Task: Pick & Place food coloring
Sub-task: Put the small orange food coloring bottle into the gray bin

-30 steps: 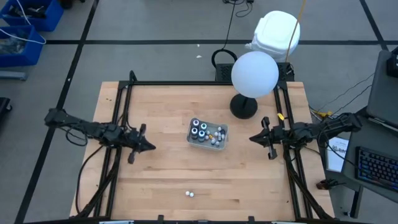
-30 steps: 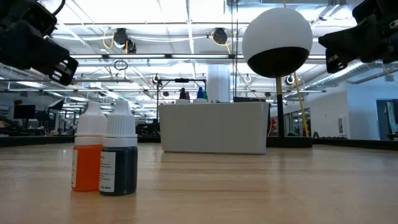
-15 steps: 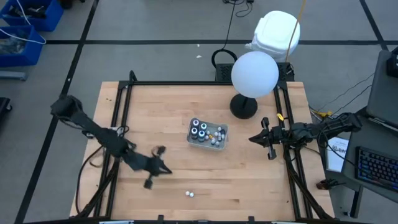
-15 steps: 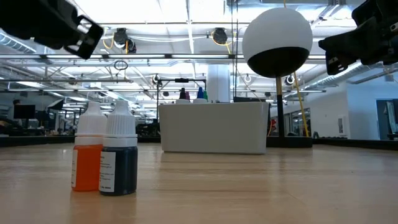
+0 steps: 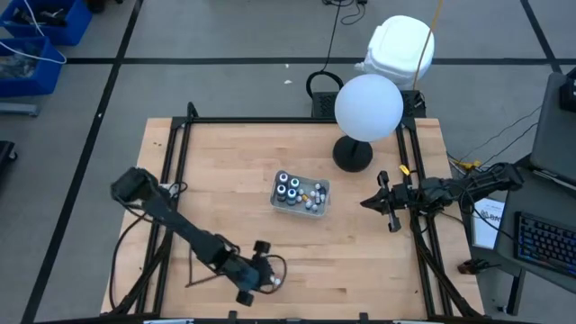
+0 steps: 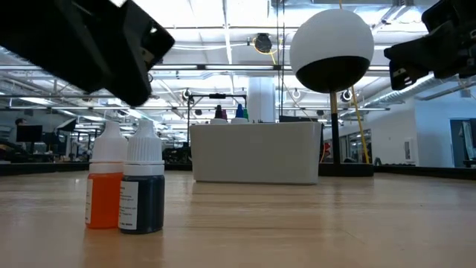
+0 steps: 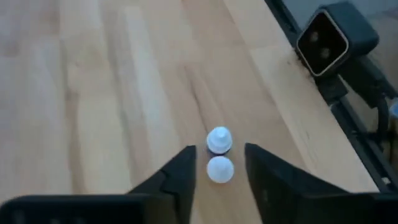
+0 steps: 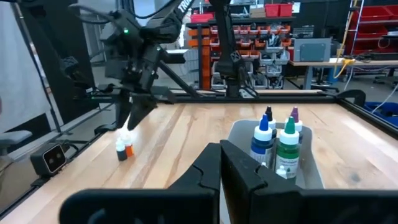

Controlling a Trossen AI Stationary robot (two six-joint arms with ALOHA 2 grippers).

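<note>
**Left claw poised over two stray bottles**

Left gripper [image 5: 263, 277], black and two-fingered, hangs low over the near edge of the light wooden table [image 5: 234, 171], its fingers [image 7: 184, 174] spread apart with nothing between them. In the left wrist view the gap frames two small white-capped food coloring bottles [image 7: 218, 155] standing upright and touching each other (one filled with orange liquid [image 6: 104, 179], the other with dark liquid [image 6: 144, 181], as the low view shows). Neither finger touches a cap.

Farther back, near the table's middle, sits the shallow grey rectangular tray [image 5: 278, 200]. It holds the remaining food coloring bottles [image 5: 289, 187], among them tall blue and green ones [image 8: 275, 148] seen from the right wrist.

Right gripper [image 5: 382, 202] waits off to the table's right side, fingers pressed together and empty, pointing toward the tray. Behind the tray stands a round white globe lamp on a black base [image 5: 368, 107].
</note>
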